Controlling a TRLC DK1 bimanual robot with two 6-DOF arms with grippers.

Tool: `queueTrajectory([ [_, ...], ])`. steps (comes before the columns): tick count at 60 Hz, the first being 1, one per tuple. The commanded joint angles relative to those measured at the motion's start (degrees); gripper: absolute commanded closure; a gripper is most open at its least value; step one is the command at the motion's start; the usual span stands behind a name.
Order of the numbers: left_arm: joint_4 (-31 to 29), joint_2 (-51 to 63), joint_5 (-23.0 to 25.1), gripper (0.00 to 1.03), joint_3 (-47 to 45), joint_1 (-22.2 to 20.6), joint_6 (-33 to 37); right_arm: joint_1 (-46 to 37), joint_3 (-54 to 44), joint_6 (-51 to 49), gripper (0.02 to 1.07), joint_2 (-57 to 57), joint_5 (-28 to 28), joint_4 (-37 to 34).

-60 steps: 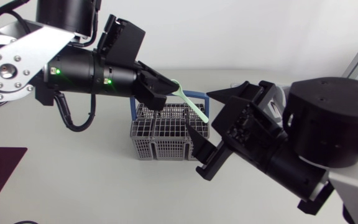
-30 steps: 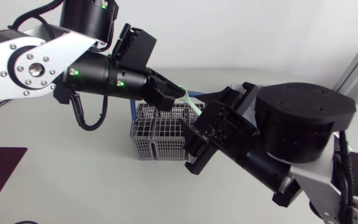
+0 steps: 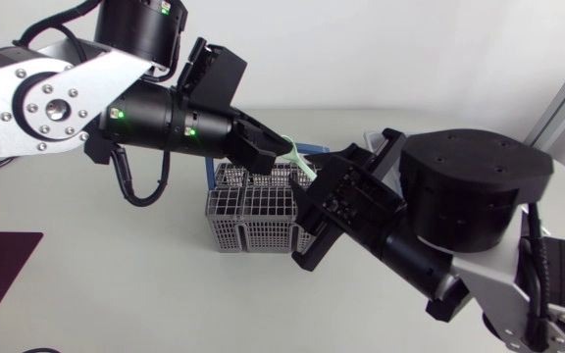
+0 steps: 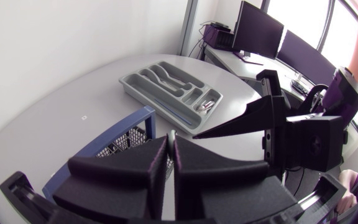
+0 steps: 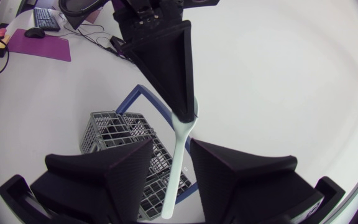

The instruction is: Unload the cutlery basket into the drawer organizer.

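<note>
Two arms meet over the middle of the table (image 3: pixel 116 284), which lies bare toward the near side and out to the left of the basket (image 3: pixel 248 221). The grey wire basket with its blue handle (image 5: pixel 146 99) stands under both grippers. The tray organizer (image 4: pixel 127 81) sits well apart from it, nearer the table's far rim, with open surface between the two and some cutlery already in one end compartment (image 4: pixel 209 104). The left arm comes in from the left side, its forearm stretched nearly level above the table, and the left gripper (image 3: pixel 271 149) hangs over the basket's far side, clenched on a pale green utensil (image 3: pixel 300 163) with both fingers pressed against its broad end. The right arm enters from the right and bends low. The right gripper (image 3: pixel 307 221) is at the basket's right edge, its wedge fingers spread apart. In the right wrist view the utensil's slim shaft (image 5: pixel 178 168) passes down through the gap between those fingers and appears to touch neither, so that gripper is released. The utensil is clear of the basket, its long axis slanting from the left gripper down toward the right one.
</note>
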Motion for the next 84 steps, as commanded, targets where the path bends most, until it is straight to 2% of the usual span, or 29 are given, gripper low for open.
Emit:
queueTrajectory([
  [1, -0.60, -0.05, 0.75, 0.98, 1.57, -0.48, -1.46, -0.54, -0.88, -0.85, 0.71, 0.77, 0.39, 1.19],
  [9, -0.96, -0.40, 0.93, 0.98, 1.39, -0.48, -1.63, -0.63, -0.62, -0.85, 0.80, 0.95, 0.39, 1.19],
  [20, -1.22, -1.19, 1.10, 0.98, 1.22, -0.57, -1.72, -0.72, -0.36, -0.67, 0.80, 1.65, 0.47, 1.19],
  [41, -1.31, -1.90, 1.37, 0.98, 0.78, -0.83, -1.72, -1.60, 0.00, -0.41, 0.79, 2.44, 1.00, 1.90],
  [54, -1.31, -2.07, 1.37, 0.98, 0.43, -0.92, -1.72, -2.12, 0.08, -0.32, 0.63, 2.70, 1.35, 1.99],
  [78, -1.31, -2.07, 1.37, 0.98, 0.08, -1.18, -1.54, -2.21, 0.87, -0.23, 0.66, 2.79, 1.79, 1.99],
  [84, -1.31, -2.07, 1.37, 0.98, -0.01, -1.18, -1.54, -2.21, 0.87, -0.23, 0.71, 2.35, 1.79, 1.99],
])
